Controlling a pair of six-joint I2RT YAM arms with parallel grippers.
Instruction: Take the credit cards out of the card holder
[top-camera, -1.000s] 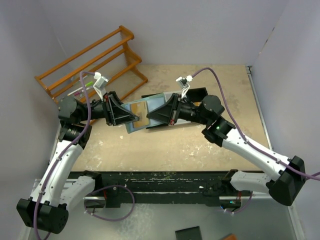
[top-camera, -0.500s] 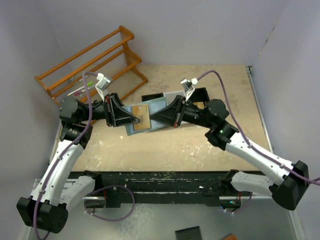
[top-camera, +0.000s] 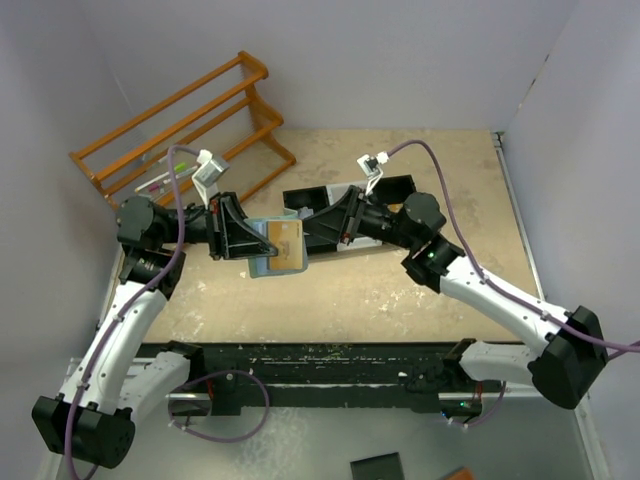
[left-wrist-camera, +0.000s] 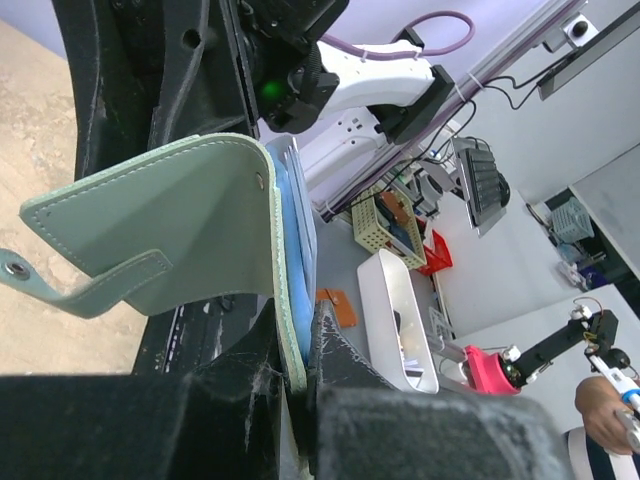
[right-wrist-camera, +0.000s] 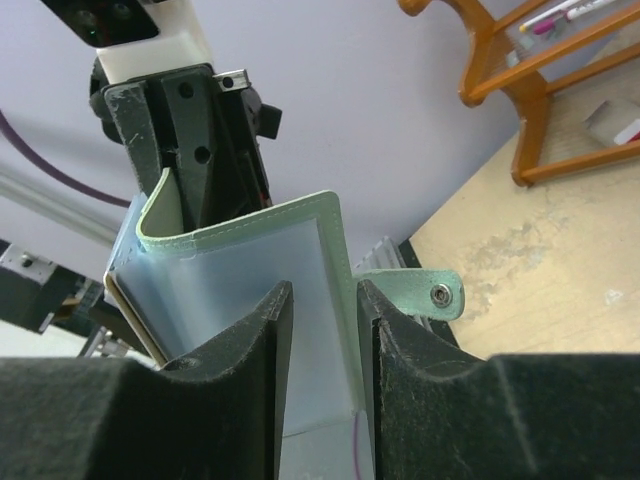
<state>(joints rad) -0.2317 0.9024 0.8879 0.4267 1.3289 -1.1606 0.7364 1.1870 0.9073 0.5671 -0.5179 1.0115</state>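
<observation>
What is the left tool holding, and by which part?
The left tool is clamped on the soft teal-green bifold card holder, pinching the edge opposite the fold.

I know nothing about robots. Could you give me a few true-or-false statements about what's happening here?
1. The left gripper pinches the card holder. True.
2. The card holder is snapped shut. False: it is open, and its snap tab hangs loose.
3. A wooden rack stands at the far left. True.
4. The card holder is red outside. False: it is green outside and light blue inside.
</observation>
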